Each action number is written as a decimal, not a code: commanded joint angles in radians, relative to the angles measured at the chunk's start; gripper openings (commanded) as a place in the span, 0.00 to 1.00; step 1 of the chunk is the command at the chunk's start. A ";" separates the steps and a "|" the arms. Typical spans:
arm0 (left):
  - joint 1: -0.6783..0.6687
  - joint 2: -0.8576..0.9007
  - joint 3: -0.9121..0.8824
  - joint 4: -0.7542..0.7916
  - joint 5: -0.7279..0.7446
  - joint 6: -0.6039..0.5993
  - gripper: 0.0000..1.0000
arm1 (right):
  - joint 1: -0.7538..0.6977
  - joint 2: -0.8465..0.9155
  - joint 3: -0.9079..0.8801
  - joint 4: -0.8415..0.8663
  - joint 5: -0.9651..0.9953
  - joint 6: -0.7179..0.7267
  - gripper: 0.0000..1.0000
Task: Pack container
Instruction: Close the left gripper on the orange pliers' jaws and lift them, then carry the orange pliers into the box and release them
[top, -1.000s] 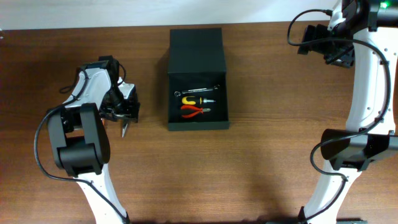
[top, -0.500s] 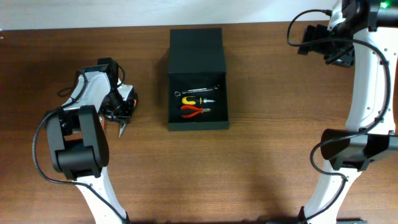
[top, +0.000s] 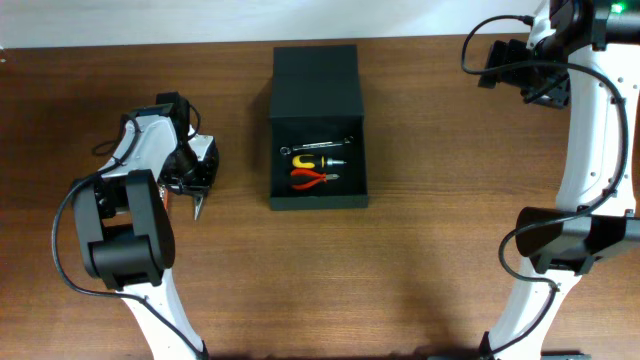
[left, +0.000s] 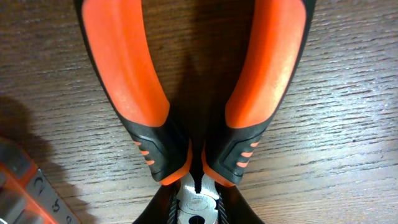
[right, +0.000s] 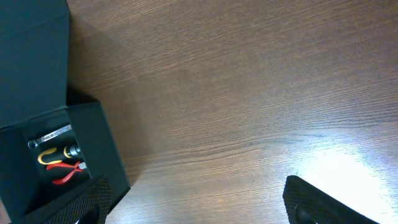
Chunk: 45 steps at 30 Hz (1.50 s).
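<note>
The container (top: 352, 150) is a dark box standing open at the table's middle, its flap lid (top: 315, 72) folded back. Inside lie a silver wrench (top: 320, 147), a yellow-handled tool (top: 312, 160) and red pliers (top: 313, 179). To its left, orange-handled pliers (left: 130, 93) lie on the wood, and my left gripper (left: 198, 214) is shut on their metal head, one finger on each side. From above the gripper (top: 195, 178) covers most of the pliers (top: 198, 207). My right gripper (right: 199, 208) hangs open over bare wood at the far right, and appears from above (top: 497, 68) too.
A grey and orange object (left: 25, 186) lies on the table just beside the pliers in the left wrist view. The box's corner (right: 93, 143) shows at the left of the right wrist view, with wood grain to its right.
My left gripper has shifted slightly left and its fingers have closed in onto the pliers. The right arm and the box have not moved.
</note>
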 joint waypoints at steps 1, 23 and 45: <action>-0.003 0.058 -0.035 0.035 0.067 0.002 0.02 | -0.006 0.007 -0.001 -0.006 0.009 -0.003 0.88; -0.004 -0.090 0.053 0.034 0.018 0.051 0.02 | -0.006 0.007 -0.001 -0.006 0.009 -0.003 0.88; -0.175 -0.280 0.172 0.020 -0.149 0.179 0.02 | -0.006 0.007 -0.001 -0.006 0.009 -0.003 0.88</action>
